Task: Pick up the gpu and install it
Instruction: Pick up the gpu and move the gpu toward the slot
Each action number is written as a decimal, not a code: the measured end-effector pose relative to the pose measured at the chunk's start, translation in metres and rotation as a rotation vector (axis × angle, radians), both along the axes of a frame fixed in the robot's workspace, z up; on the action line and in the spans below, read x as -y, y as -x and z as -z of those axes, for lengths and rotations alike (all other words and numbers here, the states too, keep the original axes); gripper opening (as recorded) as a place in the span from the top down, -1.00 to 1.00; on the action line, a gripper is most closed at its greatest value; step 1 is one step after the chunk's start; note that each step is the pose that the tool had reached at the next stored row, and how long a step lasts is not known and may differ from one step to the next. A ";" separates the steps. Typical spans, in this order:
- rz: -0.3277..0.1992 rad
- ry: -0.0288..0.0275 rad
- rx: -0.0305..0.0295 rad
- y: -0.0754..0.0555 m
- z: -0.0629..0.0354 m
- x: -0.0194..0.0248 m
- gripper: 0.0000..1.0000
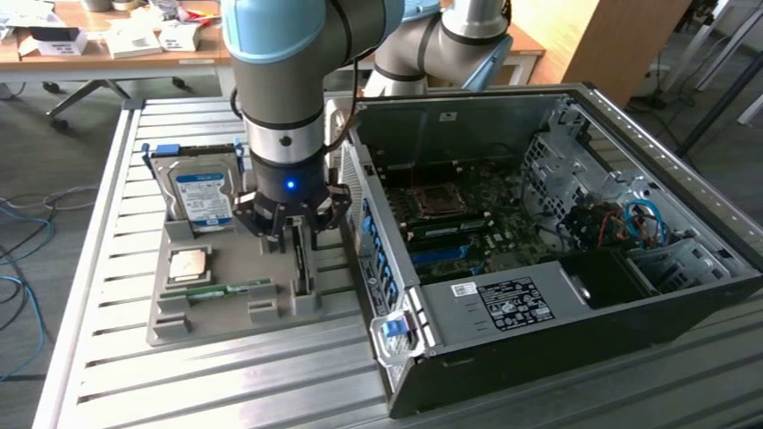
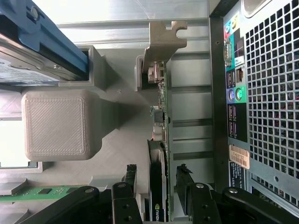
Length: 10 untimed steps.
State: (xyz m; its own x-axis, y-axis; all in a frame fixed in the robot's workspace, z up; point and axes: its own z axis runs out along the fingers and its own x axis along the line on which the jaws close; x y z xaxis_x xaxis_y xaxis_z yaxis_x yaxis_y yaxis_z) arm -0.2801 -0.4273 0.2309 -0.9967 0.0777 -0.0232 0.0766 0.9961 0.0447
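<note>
- Slatted metal table (image 1: 107, 357) carries the work. A wooden desk (image 1: 120, 55) with boxes stands behind it, and loose cables lie on the floor at the exterior view's left.
- A grey parts tray (image 1: 227, 320) lies on the table, just beside the open computer case (image 1: 513, 357) on the exterior view's right.
- The gpu (image 2: 161, 135) stands on edge in a slot of the tray, on the side nearest the case. Its silvery bracket (image 2: 163, 39) is at one end.
- The gripper (image 1: 292, 225) hangs directly over the gpu, jaws part open, one finger (image 2: 130, 179) on each side of the card. A clear gap shows between this finger and the board; the other finger is close to it. Nothing is held.
- A blue-labelled hard drive (image 1: 200, 195) stands in the tray on the side away from the case. A processor chip (image 1: 191, 265) and a green memory stick (image 1: 221, 290) lie in front of it.
- Obstructions: the case's rear panel with its ports (image 2: 233, 93) runs close alongside the gpu, and a grey tray block (image 2: 58, 123) rises on the opposite side.
- The case side is off, with the motherboard (image 1: 471, 223) exposed.
</note>
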 end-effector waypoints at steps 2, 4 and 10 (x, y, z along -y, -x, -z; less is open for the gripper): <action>0.000 0.0000 0.0001 0.000 0.0000 0.0000 0.06; 0.000 -0.0001 0.0001 0.000 0.0001 0.0000 0.06; 0.000 0.0000 0.0001 0.000 0.0001 0.0000 0.08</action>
